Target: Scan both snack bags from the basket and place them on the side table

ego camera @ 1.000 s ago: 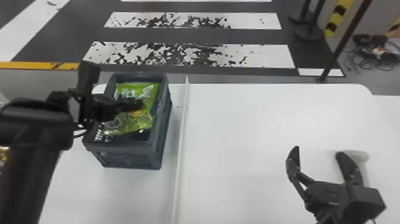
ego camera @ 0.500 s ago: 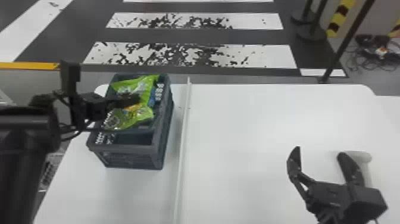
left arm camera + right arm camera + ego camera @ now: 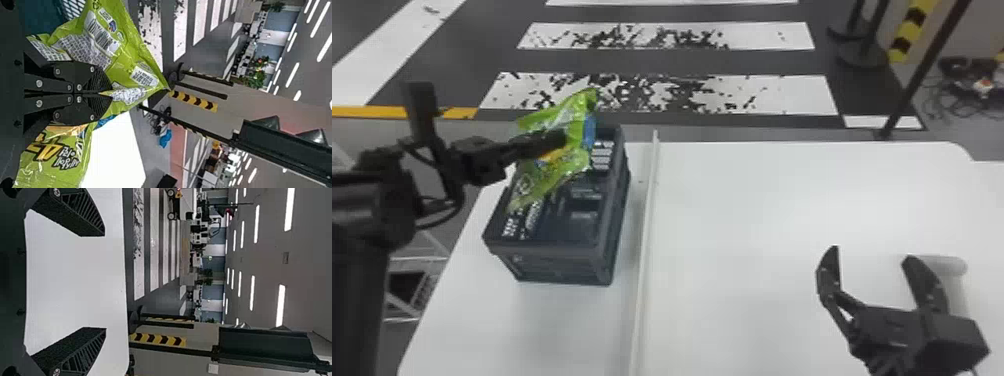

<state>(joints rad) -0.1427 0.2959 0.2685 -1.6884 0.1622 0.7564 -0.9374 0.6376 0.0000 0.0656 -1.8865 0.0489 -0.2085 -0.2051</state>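
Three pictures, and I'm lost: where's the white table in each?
Head view: the white table spans the lower part, under the basket.
Left wrist view: beyond the green snack bag, at.
Right wrist view: behind the open right gripper, at.
Shared landmark: the yellow-and-black chevron strip.

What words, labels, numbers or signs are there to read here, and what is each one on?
Green snack bag: large lettering, too creased and partly hidden to quote reliably; a barcode and panels of print, too small to read.
Basket: nothing legible.
Yellow post: black chevrons, no words that I can make out.
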